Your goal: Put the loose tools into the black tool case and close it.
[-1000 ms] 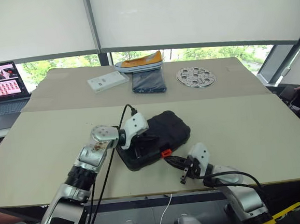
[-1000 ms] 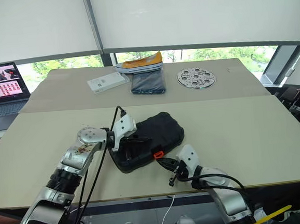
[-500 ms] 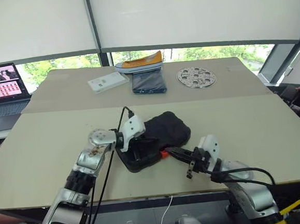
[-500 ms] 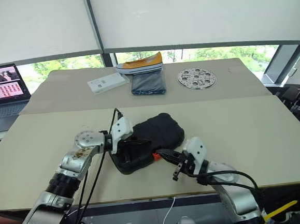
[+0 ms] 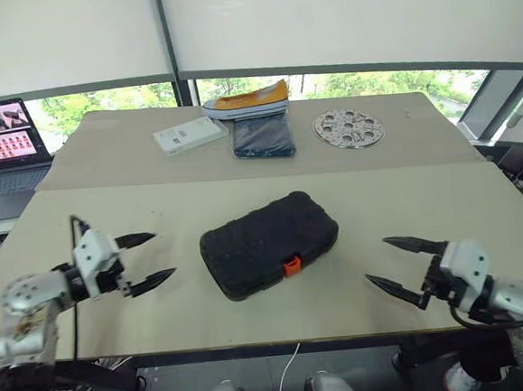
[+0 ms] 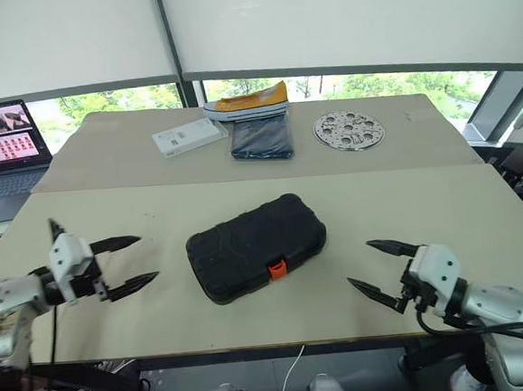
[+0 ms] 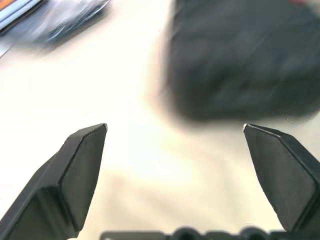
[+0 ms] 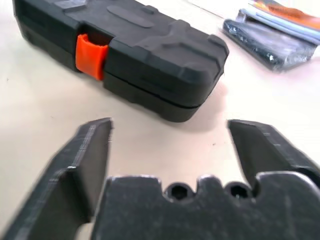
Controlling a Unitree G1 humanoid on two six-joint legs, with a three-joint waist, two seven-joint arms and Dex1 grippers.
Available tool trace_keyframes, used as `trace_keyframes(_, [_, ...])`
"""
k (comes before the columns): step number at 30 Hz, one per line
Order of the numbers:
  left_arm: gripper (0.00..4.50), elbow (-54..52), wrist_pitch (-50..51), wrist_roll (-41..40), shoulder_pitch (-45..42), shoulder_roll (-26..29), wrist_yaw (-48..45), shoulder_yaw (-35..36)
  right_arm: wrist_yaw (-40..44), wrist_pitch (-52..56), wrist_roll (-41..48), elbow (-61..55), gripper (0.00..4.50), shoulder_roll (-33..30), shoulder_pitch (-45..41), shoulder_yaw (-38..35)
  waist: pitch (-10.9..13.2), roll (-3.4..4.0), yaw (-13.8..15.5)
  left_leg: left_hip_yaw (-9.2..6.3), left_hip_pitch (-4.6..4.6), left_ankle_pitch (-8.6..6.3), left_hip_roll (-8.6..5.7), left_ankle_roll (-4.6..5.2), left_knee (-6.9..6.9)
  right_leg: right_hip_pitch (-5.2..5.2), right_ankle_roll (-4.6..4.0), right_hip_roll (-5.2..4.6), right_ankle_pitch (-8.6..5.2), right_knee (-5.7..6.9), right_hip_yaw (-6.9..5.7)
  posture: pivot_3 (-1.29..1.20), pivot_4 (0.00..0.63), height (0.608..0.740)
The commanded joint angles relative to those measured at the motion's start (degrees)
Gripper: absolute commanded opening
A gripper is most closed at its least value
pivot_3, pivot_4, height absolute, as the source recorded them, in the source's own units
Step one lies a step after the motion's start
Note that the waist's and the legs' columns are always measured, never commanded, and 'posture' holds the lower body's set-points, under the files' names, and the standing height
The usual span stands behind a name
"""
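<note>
The black tool case (image 5: pixel 269 244) lies shut, likely rigid and weighty. Both the left gripper (image 5: pixel 143 259) and right gripper (image 5: pixel 405 264) flank it, spread wide and empty. Grip its edges, should you move it.

Closed black tool case (image 5: pixel 269 244) sits mid-table (image 5: pixel 462 207), the only obstacle there; bare tabletop lies open on both sides, where each gripper hovers.

Head stereo pair looked forward and down over the table (image 5: pixel 243 197) from above. Each wrist cam sat low, close behind its own fingers, facing inward; all views shared the black tool case (image 5: pixel 270 243) between both grippers.
</note>
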Motion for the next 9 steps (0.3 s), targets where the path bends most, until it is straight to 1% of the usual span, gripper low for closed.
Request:
trace_keyframes(1, [4.5,0.97,-7.14,2.84,6.11,0.89,2.8,3.28,3.54,-5.73,0.32,5.63,4.44,-2.05,-2.37,-1.97,0.06,-0.09,0.11,0.0,-0.03,-0.03,0.0,-0.01,0.0,-0.01,0.0,-0.01,0.0,-0.05,0.0,0.0,0.15,0.74])
trace_keyframes(4, [4.5,0.16,-9.66,3.7,9.38,-0.32,5.73,3.99,5.31,-9.21,-1.27,10.16,4.44,-2.39,-3.93,-0.83,0.09,-0.15,0.35,-0.01,-0.08,-0.14,0.04,-0.02,-0.01,0.02,-0.38,-0.02,0.24,-0.24,-0.05,0.0,0.15,0.74])
trace_keyframes(9, [4.5,-1.65,-8.15,2.3,9.54,-1.12,8.14,3.42,5.99,-12.13,-1.94,14.16,4.44,-2.06,-5.8,0.37,0.14,-0.06,0.79,0.05,-0.07,-0.17,0.05,-0.03,-0.03,0.02,-0.38,-0.09,0.25,-0.27,-0.1,0.0,0.15,0.74])
